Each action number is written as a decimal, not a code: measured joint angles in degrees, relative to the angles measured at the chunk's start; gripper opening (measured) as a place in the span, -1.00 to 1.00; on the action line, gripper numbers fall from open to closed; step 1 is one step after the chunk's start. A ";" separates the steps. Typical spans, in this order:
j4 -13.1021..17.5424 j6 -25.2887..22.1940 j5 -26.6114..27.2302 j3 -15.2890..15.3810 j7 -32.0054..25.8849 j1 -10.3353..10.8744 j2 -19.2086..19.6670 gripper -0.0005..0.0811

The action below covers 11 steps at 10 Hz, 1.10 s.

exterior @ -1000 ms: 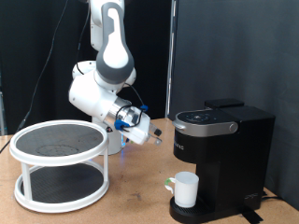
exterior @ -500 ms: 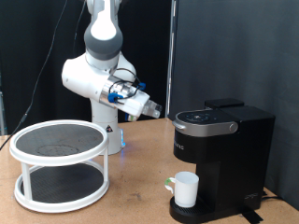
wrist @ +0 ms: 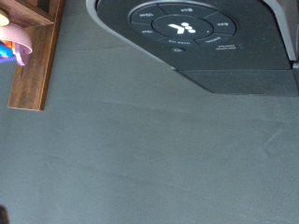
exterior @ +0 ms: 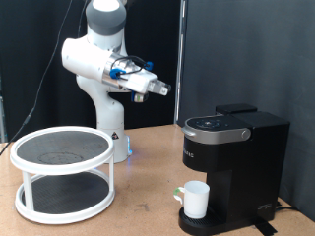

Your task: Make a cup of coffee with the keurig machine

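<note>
The keurig machine stands at the exterior view's right, lid down. The white cup sits on its round drip base under the spout, handle toward the exterior view's left. My gripper hangs in the air above and to the left of the machine's top, well clear of it, with nothing visible between its fingers. The wrist view shows the machine's control panel from above and a grey surface below it; the fingers do not show there.
A white two-tier round stand with dark shelves sits on the wooden table at the exterior view's left. The robot's white base stands behind it. A black curtain forms the backdrop.
The arm has swung upward and the gripper has risen from about level with the machine's upper part to well above its top.
</note>
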 joint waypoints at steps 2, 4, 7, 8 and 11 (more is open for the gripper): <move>0.03 0.28 1.74 0.15 -1.97 0.02 0.23 0.81; 2.49 1.19 3.78 1.35 -4.60 0.33 0.45 0.81; 9.79 1.39 -14.52 5.57 4.32 0.27 2.67 0.81; 12.42 1.38 -20.25 7.21 8.34 0.27 4.01 0.81; 18.70 1.52 -26.22 10.51 12.97 0.26 8.68 0.81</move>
